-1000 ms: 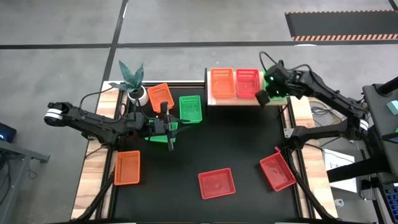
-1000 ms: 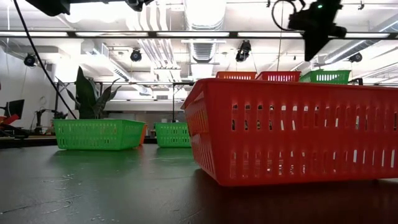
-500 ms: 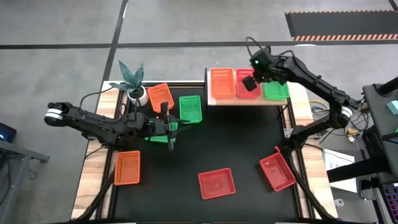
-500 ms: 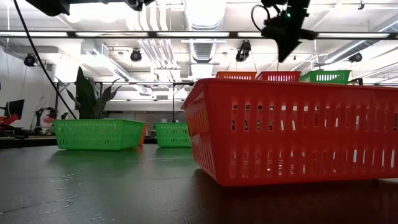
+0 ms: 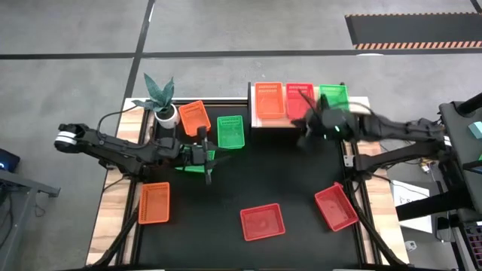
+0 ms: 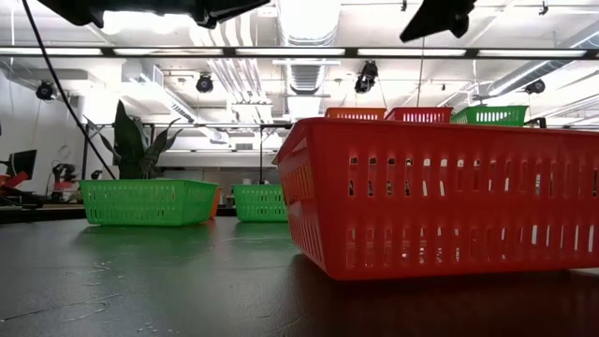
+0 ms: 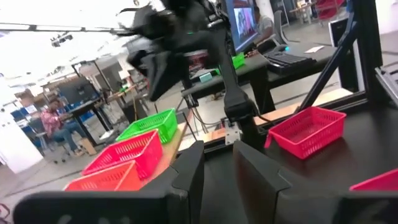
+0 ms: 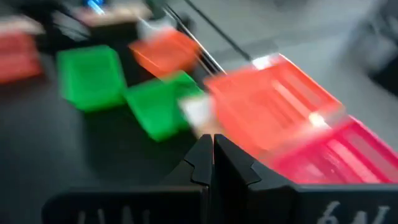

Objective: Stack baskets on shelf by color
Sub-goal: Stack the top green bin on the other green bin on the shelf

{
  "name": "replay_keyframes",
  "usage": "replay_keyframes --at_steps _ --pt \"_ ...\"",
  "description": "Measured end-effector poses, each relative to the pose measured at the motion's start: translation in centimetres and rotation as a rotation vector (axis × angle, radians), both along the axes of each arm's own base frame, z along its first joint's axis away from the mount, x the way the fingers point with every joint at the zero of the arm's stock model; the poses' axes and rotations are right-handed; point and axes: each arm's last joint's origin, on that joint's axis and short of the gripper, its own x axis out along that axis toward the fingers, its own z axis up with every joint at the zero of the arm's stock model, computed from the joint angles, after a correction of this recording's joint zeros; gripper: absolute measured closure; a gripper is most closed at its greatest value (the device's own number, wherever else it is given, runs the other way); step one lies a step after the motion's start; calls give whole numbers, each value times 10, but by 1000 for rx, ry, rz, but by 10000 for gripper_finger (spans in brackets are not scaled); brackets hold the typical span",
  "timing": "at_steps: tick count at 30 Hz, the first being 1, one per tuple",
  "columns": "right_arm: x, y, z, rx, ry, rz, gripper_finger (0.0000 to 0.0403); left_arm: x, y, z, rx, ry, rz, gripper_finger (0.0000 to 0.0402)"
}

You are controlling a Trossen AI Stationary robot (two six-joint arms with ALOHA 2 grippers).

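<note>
On the wooden shelf [image 5: 260, 123] at the table's far edge stand an orange basket [image 5: 269, 100], a red-pink basket [image 5: 299, 96] and a green basket [image 5: 333, 95], side by side. My right gripper [image 5: 304, 129] is shut and empty, blurred, over the table just in front of the shelf. My left gripper [image 5: 213, 154] hovers open, with a narrow gap [image 7: 216, 171], above a green basket [image 5: 190, 166] on the table's left half. Another green basket [image 5: 230, 131] and an orange basket [image 5: 194, 115] lie near it.
A white plant pot [image 5: 167, 114] stands at the far left corner. An orange basket [image 5: 154, 202] lies near the left edge, one red-pink basket [image 5: 262, 222] near the front middle and one [image 5: 336, 208] near the right edge. Bare black tabletop lies in the middle.
My right gripper has swung from the shelf's right end toward the left over the red-pink basket, then away from the shelf toward the near edge, out over the table. The green basket on the shelf now shows uncovered. The left arm has kept still.
</note>
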Motion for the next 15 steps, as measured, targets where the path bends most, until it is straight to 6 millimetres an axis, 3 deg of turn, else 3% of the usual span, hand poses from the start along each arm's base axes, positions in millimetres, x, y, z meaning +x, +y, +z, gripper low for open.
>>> replay_keyframes --at_steps 4,9,15 --pt "-7 22 -35 -97 -125 160 394 5 -1 -5 -17 20 0 331" --pt "-19 32 -76 -222 -187 273 394 14 -1 -15 -54 44 -1 331" --pt "-41 35 -100 -371 -327 411 394 27 -3 -31 -211 84 0 331"
